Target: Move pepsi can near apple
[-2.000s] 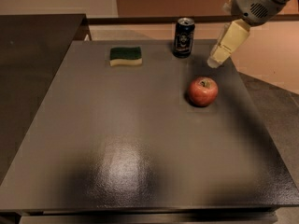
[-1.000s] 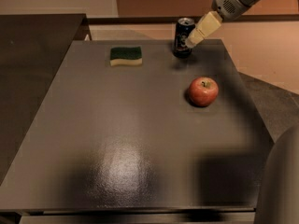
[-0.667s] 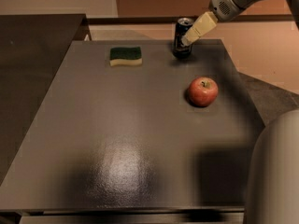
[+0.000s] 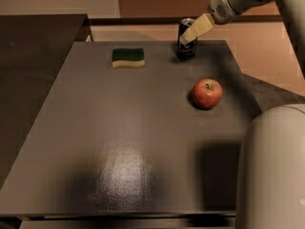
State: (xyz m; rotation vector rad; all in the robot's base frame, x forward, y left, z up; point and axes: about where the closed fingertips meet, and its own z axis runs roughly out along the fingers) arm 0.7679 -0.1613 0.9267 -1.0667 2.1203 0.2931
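Since two seconds ago the gripper [image 4: 187, 38] has swung left, from a spot to the far right of the apple [image 4: 207, 93] over to the pepsi can [image 4: 187, 50], and in the last second it has barely shifted. From my station I see its pale tip lying across the upper part of the can, slanting down to the left, with the grey wrist and arm [image 4: 238, 0] reaching in from the far right corner. Whether it has closed on the can or only overlaps it from this angle, I cannot tell.

The can stands upright at the far edge of the dark table [image 4: 119, 128], right of centre, in the same place as in the earlier views. The apple sits nearer to me and a little to the right of the can, well apart from it, stem dimple up and yellowish patch on top; it has not moved either. A green-topped sponge [image 4: 128, 57] with a pale yellow base lies flat to the left of the can, about as far back on the table, clear of both the can and the apple.

At the near right a large white rounded part of the robot's body [image 4: 272, 171] now fills the corner, covering that end of the table, where two seconds ago the surface was open to view.
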